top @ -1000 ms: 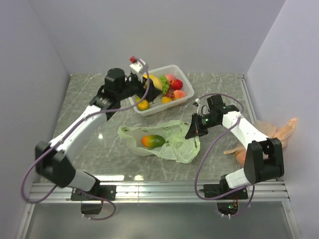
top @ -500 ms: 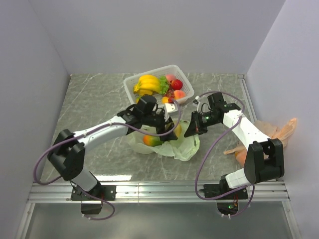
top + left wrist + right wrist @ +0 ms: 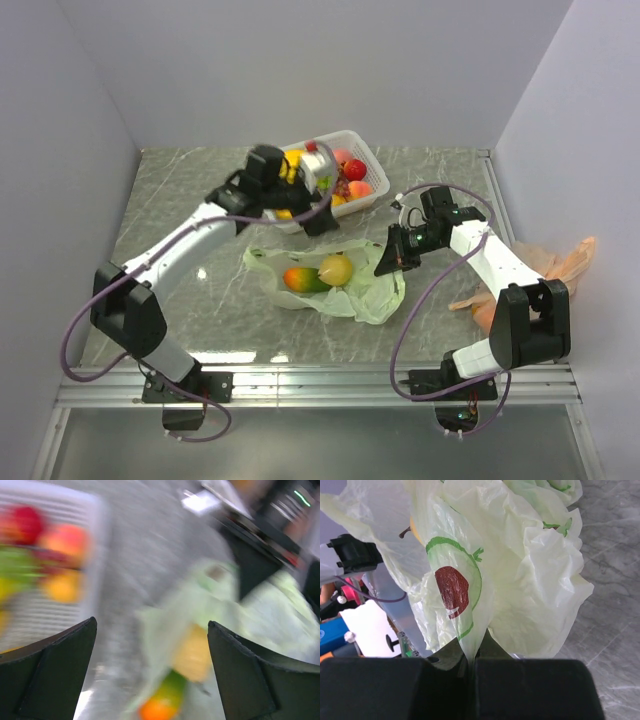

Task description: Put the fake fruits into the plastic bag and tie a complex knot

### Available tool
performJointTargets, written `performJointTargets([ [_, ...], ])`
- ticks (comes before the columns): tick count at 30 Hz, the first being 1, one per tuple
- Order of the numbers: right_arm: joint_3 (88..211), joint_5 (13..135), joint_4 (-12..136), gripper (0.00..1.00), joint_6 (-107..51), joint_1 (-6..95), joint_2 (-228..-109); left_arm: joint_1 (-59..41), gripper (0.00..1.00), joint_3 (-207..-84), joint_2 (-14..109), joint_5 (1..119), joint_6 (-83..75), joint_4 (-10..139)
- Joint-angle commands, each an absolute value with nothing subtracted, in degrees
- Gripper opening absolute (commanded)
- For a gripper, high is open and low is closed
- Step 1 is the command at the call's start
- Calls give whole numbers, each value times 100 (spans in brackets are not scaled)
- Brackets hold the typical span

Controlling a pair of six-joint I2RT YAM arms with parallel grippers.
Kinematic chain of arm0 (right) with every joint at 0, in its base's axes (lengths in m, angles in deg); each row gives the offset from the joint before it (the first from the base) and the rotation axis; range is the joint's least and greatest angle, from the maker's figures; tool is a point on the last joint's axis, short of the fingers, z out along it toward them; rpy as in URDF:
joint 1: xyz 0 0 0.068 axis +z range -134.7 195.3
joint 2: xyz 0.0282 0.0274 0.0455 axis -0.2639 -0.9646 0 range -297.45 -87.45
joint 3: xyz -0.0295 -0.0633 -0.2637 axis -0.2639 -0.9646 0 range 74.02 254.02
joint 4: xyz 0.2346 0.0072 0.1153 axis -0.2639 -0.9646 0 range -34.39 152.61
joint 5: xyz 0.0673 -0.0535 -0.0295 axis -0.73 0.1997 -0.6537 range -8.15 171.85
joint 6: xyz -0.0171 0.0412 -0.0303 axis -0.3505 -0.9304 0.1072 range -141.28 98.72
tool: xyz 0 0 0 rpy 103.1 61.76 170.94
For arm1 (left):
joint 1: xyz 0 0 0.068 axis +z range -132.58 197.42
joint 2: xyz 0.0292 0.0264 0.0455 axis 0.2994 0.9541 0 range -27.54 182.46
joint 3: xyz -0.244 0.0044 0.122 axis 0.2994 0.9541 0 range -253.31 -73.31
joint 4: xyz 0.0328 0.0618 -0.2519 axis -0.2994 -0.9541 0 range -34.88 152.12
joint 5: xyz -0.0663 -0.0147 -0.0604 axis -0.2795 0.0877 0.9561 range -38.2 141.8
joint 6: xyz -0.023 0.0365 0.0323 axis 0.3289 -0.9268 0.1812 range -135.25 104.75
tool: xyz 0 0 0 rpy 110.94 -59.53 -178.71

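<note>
The pale green plastic bag (image 3: 365, 290) lies open on the table. An orange-green mango (image 3: 305, 281) and a yellow pear (image 3: 336, 268) lie in it. My left gripper (image 3: 318, 222) is open and empty, between the bag and the white basket (image 3: 368, 160), which holds the other fake fruits (image 3: 355, 170). Its wrist view is blurred; the jaws stand wide apart (image 3: 150, 680) above the pear (image 3: 192, 652) and mango (image 3: 160, 705). My right gripper (image 3: 393, 258) is shut on the bag's right edge, seen pinched in its wrist view (image 3: 472, 660) below the bag (image 3: 530, 570).
A peach-orange bag (image 3: 560, 262) lies at the right table edge, beside the right arm. The basket (image 3: 95, 540) shows at the left of the left wrist view. Walls close the table on the left, back and right.
My left gripper went from the basket to over the bag, let the pear go there, and has pulled back toward the basket, open. My right gripper kept holding the bag's edge.
</note>
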State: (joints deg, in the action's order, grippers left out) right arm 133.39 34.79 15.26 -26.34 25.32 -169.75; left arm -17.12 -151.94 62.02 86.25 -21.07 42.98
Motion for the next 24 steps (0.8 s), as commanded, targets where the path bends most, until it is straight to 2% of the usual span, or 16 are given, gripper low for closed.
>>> performJointTargets([
  [1,13449,3571,1603,0,-2585,2497,-16769,-1177,97,-15986,6473,7664,-1665,4200],
  [6,13501,3589,1585,0,-2576,2506,-16787,-957,95,-17015,7721,6280,-1692,3726],
  [11,13528,3650,1559,0,-2559,2506,-16734,-824,99,-18463,8890,5445,-1042,2390],
  [16,13466,3668,1576,0,-2558,2506,-16752,-894,99,-18274,9129,5197,-163,2459],
  [24,13440,3650,1629,0,-2603,2505,-16796,-1088,96,-18413,9788,3634,1013,1679],
])
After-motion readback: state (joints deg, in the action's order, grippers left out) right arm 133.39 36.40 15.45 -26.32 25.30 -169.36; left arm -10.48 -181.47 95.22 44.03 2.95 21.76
